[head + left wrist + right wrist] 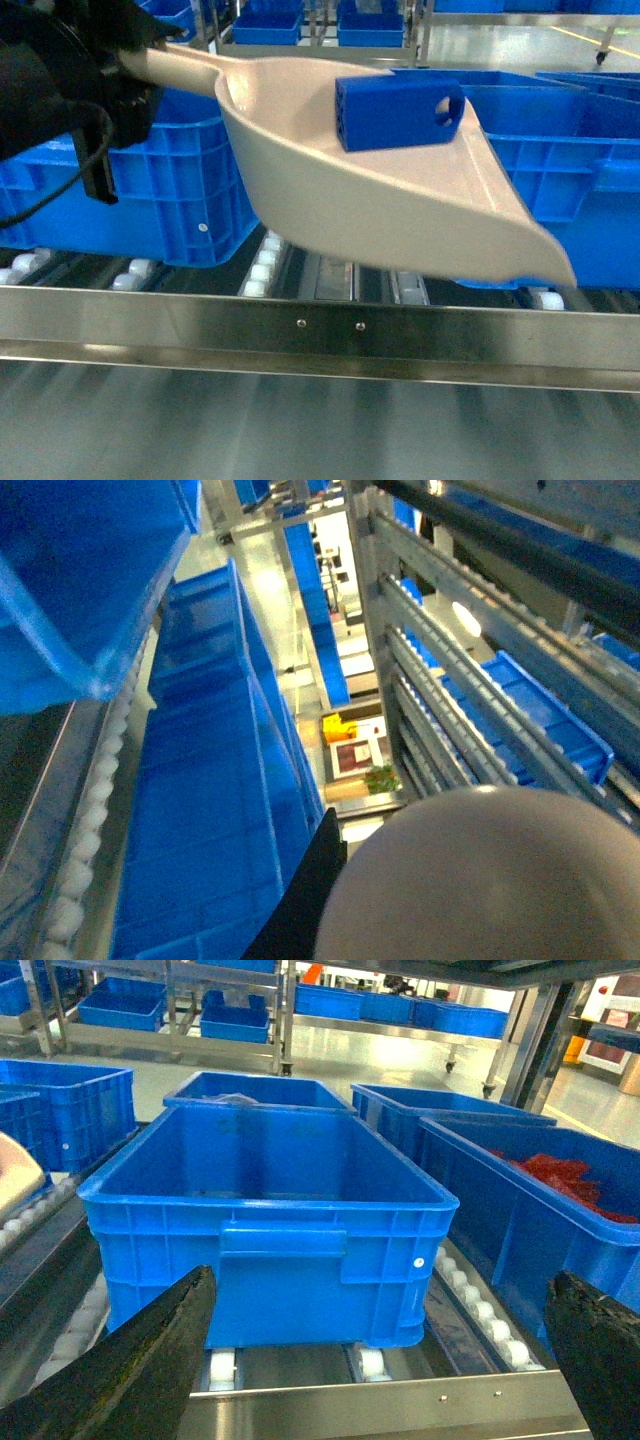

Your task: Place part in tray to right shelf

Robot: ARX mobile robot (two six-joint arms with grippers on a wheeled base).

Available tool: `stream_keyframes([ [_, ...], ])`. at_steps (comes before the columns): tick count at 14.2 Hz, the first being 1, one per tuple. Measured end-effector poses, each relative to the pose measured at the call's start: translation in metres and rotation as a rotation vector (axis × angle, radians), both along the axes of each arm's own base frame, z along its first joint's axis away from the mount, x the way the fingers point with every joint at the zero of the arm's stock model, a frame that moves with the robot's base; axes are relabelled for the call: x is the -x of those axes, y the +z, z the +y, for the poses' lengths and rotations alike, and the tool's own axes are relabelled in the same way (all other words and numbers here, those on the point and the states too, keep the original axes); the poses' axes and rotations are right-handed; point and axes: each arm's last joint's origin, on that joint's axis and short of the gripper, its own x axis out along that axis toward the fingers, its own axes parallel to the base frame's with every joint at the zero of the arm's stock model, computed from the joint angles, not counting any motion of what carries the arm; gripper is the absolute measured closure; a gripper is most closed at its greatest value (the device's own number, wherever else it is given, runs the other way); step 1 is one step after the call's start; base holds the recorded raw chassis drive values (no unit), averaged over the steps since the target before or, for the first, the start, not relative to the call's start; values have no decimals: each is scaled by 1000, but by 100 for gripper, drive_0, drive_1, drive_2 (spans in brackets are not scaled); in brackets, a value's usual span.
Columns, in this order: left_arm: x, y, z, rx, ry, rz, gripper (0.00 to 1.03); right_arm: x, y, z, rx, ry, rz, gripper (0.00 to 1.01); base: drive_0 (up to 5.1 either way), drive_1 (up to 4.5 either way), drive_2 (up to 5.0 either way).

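The blue part [398, 111] lies in the cream tray [420, 215], which is held by its handle above the right shelf [320, 335] front rail. The left tool [110, 95] seems closed on the handle. The right tool [385, 1360] has its jaws wide apart, facing a blue crate [265, 1225].

Left pincer [150, 60] clamped, arm raised; right pincer [385, 1360] spread wide, level.

Bright, even overhead light, glare on the steel front rail [320, 325], motion-blurred floor along the head view's bottom edge, soft blur on the scoop [490, 880] in the lower right corner of the left wrist view
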Motion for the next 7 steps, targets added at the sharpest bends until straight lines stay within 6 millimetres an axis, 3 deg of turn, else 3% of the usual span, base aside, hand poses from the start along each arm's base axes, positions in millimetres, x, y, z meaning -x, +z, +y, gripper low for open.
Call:
stream_keyframes([
  [2, -10, 32, 13, 35, 105, -18, 91, 0, 0, 0, 0, 0, 0, 3, 0, 0, 0],
  [4, -23, 69, 48, 37, 340, -46, 91, 0, 0, 0, 0, 0, 0, 3, 0, 0, 0],
  [7, -35, 104, 97, -184, 789, 4, 91, 0, 0, 0, 0, 0, 0, 3, 0, 0, 0],
])
